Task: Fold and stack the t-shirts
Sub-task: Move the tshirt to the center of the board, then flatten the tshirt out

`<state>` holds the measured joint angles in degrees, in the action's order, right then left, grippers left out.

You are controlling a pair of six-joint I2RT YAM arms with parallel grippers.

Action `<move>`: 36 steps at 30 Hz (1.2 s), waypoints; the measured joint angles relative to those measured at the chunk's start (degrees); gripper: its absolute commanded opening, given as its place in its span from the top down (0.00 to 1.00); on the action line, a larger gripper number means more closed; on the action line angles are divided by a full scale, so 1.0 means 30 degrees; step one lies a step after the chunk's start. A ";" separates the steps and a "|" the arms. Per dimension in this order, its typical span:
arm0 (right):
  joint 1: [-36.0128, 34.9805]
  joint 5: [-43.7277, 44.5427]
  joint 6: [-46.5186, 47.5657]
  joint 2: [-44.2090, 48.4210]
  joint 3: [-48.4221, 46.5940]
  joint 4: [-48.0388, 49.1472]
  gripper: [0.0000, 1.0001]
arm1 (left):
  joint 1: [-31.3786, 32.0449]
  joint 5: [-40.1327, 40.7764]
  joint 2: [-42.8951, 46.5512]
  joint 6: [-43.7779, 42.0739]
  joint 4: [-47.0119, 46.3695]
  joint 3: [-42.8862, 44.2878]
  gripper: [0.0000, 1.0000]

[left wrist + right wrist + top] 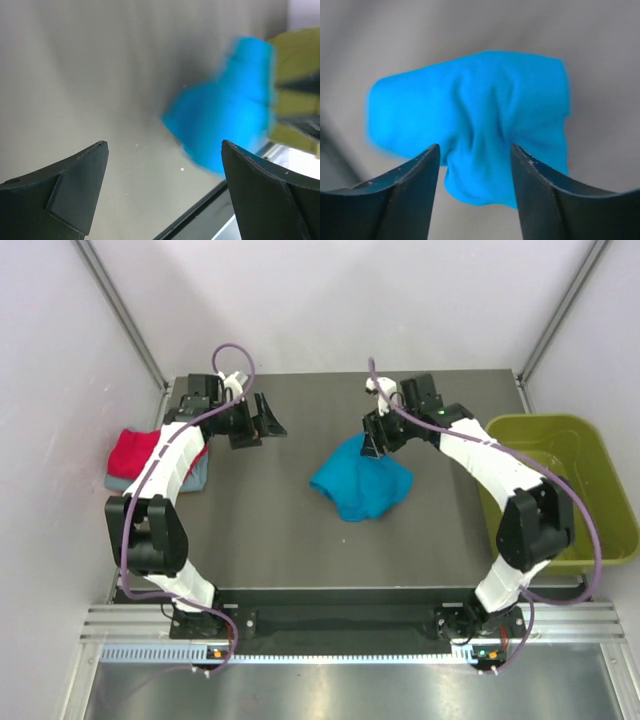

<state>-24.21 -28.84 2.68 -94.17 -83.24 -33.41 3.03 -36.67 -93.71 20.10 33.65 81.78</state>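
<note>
Left gripper (258, 427) free; teal shirt (362, 483) mid-table, right gripper (373, 448) open above it.
Well left of the teal shirt, at the table (270, 530) edge: folded stack (150, 455), red on top, grey beneath. Left of the shirt and farther back: left gripper, jaws wide apart, nothing between them, clear of the cloth. Above the shirt's far edge: right gripper, fingers apart, nothing between them, cloth lying loose and crumpled below it. Right of the shirt, beside the table: green bin (560, 440).
</note>
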 measured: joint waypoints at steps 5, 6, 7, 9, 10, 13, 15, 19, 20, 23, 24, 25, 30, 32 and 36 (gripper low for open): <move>-0.0007 0.5180 0.3060 -0.1421 0.0189 0.1297 0.41 | 0.0656 0.3045 0.0073 -0.2033 0.1326 0.0729 0.01; -0.0022 0.5872 0.3708 -0.1268 0.0328 0.1603 0.42 | 0.0809 0.3876 0.0095 -0.2572 0.1574 0.1129 0.01; -0.0066 0.6237 0.4248 -0.1107 0.0386 0.1749 0.43 | 0.0947 0.4619 0.0197 -0.3067 0.1712 0.1530 0.01; -0.0299 0.6309 0.5515 -0.0532 0.0670 0.1785 0.45 | 0.1122 0.5734 0.0590 -0.3847 0.1785 0.2106 0.02; -0.0583 0.6244 0.6076 -0.0160 0.0925 0.1705 0.46 | 0.1166 0.6084 0.0896 -0.4124 0.1792 0.2222 0.05; -0.2127 0.5763 0.7701 0.1158 0.2499 0.1581 0.50 | 0.1013 0.6033 0.1836 -0.4320 0.1858 0.2186 0.11; -0.3432 0.5311 0.8524 0.1668 0.3738 0.1537 0.50 | 0.0787 0.5697 0.2259 -0.4175 0.1800 0.1909 0.12; -0.5654 0.4634 0.9602 0.1479 0.5792 0.1260 0.51 | 0.0393 0.5326 0.2433 -0.3891 0.1851 0.1333 0.09; -0.5931 0.4539 0.9639 0.1275 0.6018 0.1239 0.52 | 0.0313 0.5311 0.2426 -0.3840 0.1872 0.1166 0.09; -0.6397 0.4495 0.9683 0.0481 0.6120 0.1450 0.53 | 0.0117 0.5311 0.2426 -0.3657 0.1880 0.0867 0.07; -0.6470 0.4510 0.9675 0.0219 0.6120 0.1610 0.54 | 0.0080 0.5311 0.2433 -0.3592 0.1880 0.0809 0.07; -0.6557 0.4532 0.9675 -0.0022 0.6120 0.1821 0.54 | 0.0000 0.5311 0.2433 -0.3570 0.1880 0.0772 0.07; -0.7125 0.4539 0.9697 -0.1217 0.6113 0.2761 0.68 | -0.0219 0.5311 0.2433 -0.3446 0.1865 0.0729 0.07; -0.7344 0.4707 0.9755 -0.1749 0.6098 0.3031 1.00 | -0.0284 0.5311 0.2441 -0.3381 0.1843 0.0663 0.07; -0.7599 0.5697 0.9770 -0.2251 0.5821 0.3060 1.00 | -0.0401 0.5370 0.2441 -0.3242 0.1800 0.0452 0.08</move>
<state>-47.00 -11.75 31.99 -100.92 -65.78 -24.23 1.83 -20.56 -86.39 10.37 39.05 83.13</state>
